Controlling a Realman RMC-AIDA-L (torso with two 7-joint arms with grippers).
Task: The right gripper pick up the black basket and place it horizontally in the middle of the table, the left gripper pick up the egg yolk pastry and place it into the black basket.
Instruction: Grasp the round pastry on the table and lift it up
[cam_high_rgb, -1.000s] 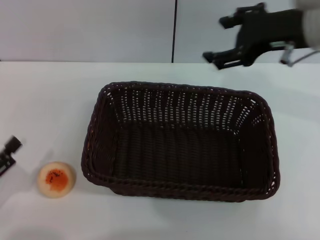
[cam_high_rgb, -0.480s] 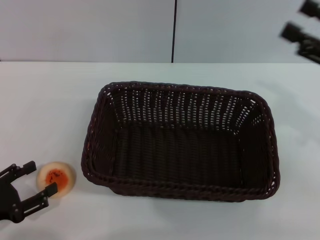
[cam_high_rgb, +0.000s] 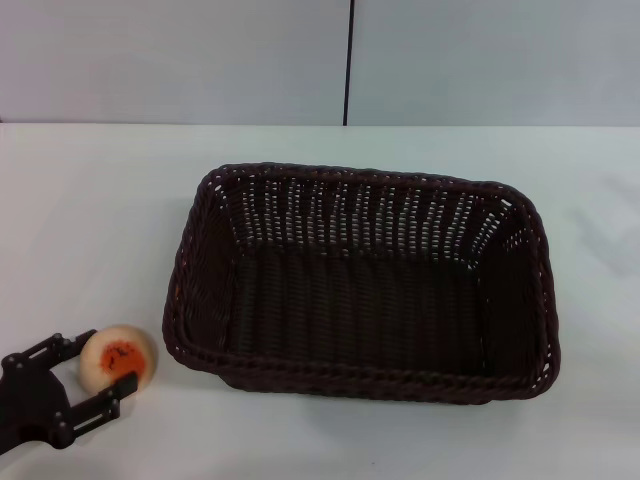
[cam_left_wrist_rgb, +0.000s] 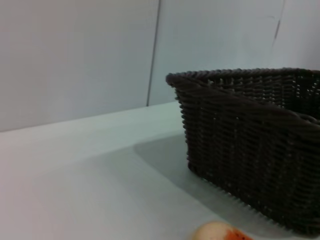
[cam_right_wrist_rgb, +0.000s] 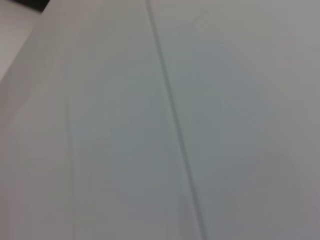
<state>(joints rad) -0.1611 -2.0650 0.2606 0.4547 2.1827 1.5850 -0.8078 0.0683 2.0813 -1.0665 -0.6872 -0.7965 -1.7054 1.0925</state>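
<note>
The black basket (cam_high_rgb: 362, 282) lies lengthwise across the middle of the white table (cam_high_rgb: 90, 210), empty. The egg yolk pastry (cam_high_rgb: 118, 357) sits on the table just left of the basket's near left corner. My left gripper (cam_high_rgb: 106, 364) is open at the table's near left, one finger on each side of the pastry, not closed on it. The left wrist view shows the basket's side wall (cam_left_wrist_rgb: 255, 145) and the top of the pastry (cam_left_wrist_rgb: 220, 232). My right gripper is out of view.
A grey wall with a dark vertical seam (cam_high_rgb: 349, 60) runs behind the table. The right wrist view shows only that wall and a seam (cam_right_wrist_rgb: 175, 130).
My right gripper has lifted up and to the right and left the head view. My left gripper has come in from the near left and now straddles the pastry.
</note>
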